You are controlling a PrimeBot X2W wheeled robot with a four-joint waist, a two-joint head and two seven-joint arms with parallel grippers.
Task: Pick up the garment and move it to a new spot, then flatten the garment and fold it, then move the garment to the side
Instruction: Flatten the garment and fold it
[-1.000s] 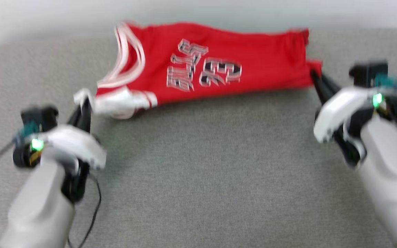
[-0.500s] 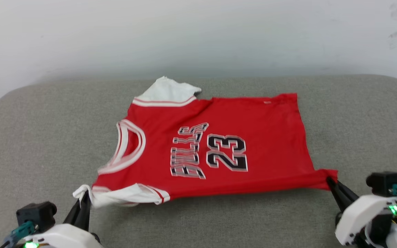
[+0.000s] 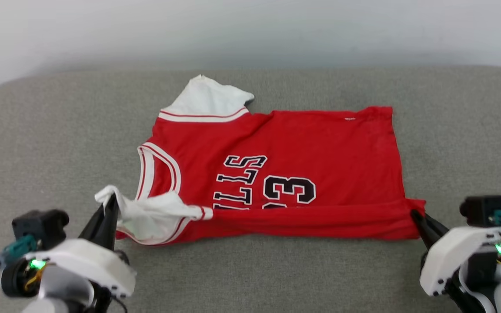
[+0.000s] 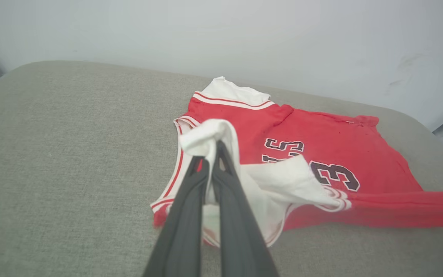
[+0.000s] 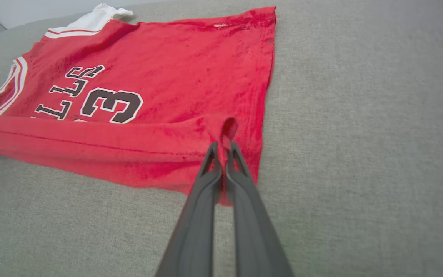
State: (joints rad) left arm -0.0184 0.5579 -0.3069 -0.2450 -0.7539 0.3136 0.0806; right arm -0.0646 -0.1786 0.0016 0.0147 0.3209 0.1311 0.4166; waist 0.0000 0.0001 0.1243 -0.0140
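The garment (image 3: 302, 148) is a red jersey with white sleeves, lying front-up on the grey cushion, neck to the left and hem to the right. Its near long edge is lifted and folded back over the lettering, hiding part of the number. My left gripper (image 3: 111, 201) is shut on the near white sleeve (image 4: 206, 138), which bunches over the fingertips. My right gripper (image 3: 415, 214) is shut on the near red hem corner (image 5: 227, 129). The far white sleeve (image 3: 207, 98) lies flat at the back.
The grey cushion (image 3: 276, 269) spreads wide on all sides of the jersey, rounded at its far corners. A pale wall (image 3: 250, 30) runs just behind its far edge.
Both grippers have carried the near edge away from me, so it now folds over the lower part of the letters and number. The head camera has also shifted.
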